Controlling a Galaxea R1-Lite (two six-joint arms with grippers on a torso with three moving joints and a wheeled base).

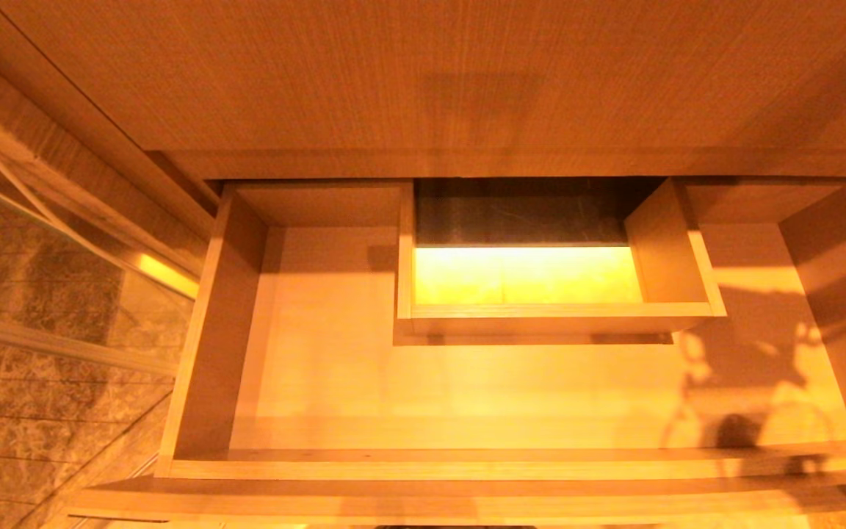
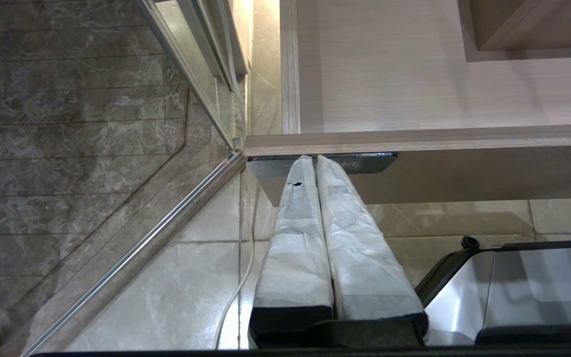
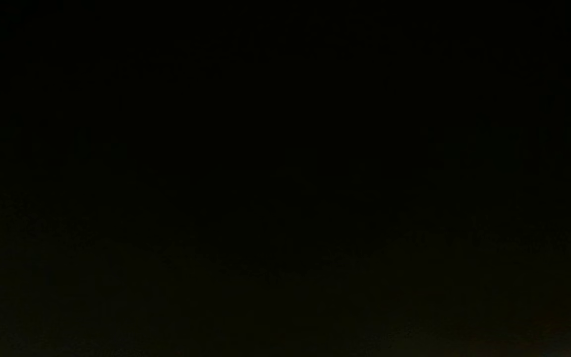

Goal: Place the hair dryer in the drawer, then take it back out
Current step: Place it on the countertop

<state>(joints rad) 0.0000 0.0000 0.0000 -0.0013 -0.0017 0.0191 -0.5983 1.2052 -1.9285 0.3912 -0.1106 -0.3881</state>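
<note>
The drawer [image 1: 467,464] stands pulled out below me, wide and shallow, in light wood grain. A boxed rectangular cut-out [image 1: 555,317] sits at its back middle. No hair dryer shows inside it or in any view. A shadow of an arm lies on the drawer floor at the right [image 1: 753,353]. The right wrist view is black, so my right gripper is hidden. My left gripper [image 2: 314,159] hangs parked under the drawer's front [image 2: 464,168], its white-wrapped fingers [image 2: 295,238] pressed together, their tips over the middle of the dark label [image 2: 372,162].
A plain wood panel [image 1: 423,73] lies above the drawer. A glass door with a metal rail [image 2: 132,258] stands at the left over the marble tiles. A white cable [image 2: 246,267] runs down the floor, and my base [image 2: 523,292] is beside the left gripper.
</note>
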